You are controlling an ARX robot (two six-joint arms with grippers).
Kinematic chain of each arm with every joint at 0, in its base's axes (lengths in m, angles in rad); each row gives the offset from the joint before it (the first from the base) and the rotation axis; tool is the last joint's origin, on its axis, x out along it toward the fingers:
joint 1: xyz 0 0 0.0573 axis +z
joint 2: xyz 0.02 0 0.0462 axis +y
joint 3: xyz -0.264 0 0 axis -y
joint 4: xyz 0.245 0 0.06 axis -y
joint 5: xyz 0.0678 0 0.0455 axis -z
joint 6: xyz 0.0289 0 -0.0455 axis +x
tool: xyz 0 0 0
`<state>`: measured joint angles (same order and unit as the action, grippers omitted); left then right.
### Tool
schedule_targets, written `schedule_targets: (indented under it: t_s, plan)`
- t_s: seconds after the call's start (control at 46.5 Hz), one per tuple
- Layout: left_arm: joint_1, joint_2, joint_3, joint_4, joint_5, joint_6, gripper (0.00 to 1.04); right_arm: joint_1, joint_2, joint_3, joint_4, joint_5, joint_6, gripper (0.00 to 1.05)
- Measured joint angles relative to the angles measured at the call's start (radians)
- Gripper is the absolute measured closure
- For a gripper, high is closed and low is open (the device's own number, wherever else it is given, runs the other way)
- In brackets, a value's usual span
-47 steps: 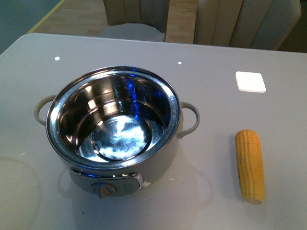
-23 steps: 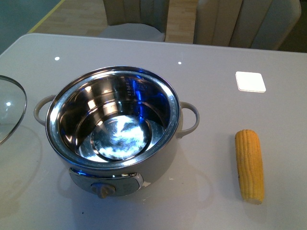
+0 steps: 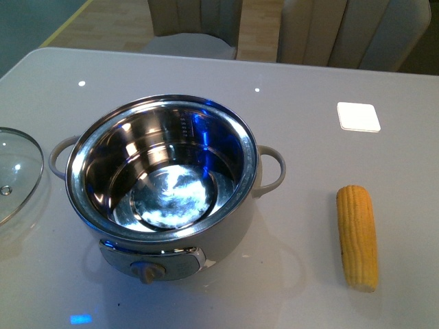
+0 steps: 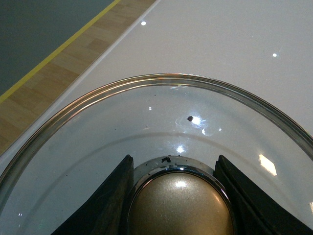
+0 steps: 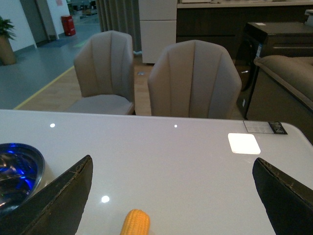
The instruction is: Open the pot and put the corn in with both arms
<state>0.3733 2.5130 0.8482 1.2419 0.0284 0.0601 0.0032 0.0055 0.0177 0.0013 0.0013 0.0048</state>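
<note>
Glossy white bench (image 3: 329, 62), two padded chairs (image 5: 193, 78) beyond the pot's far side. Near the middle, pot (image 3: 161, 171): uncovered, steel inside bare, dial (image 3: 149, 273) facing the robot. Left of the pot, just beside its handle, glass lid (image 3: 17, 171); resting or lifted, cannot tell. Well right of the pot, corn (image 3: 357, 236) lying flat, only bare bench between the two. Right of the pot and farther back, small white square (image 3: 358, 116). Left claw (image 4: 173, 169) pinching the lid's gold-toned knob (image 4: 178, 205). Right claw (image 5: 171, 196) spread wide, the corn's tip showing between its fingers, untouched.
</note>
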Motion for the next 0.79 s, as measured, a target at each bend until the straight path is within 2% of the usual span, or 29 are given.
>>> schedule_targets:
  t_s: [0.559,0.795]
  plan:
    - [0.014,0.114,0.05,0.065,0.032,-0.021,0.61,0.0,0.0,0.0,0.0,0.0,0.0,0.09]
    - [0.015,0.083,0.03,0.064,0.04,-0.028,0.24,0.0,0.0,0.0,0.0,0.0,0.0,0.09]
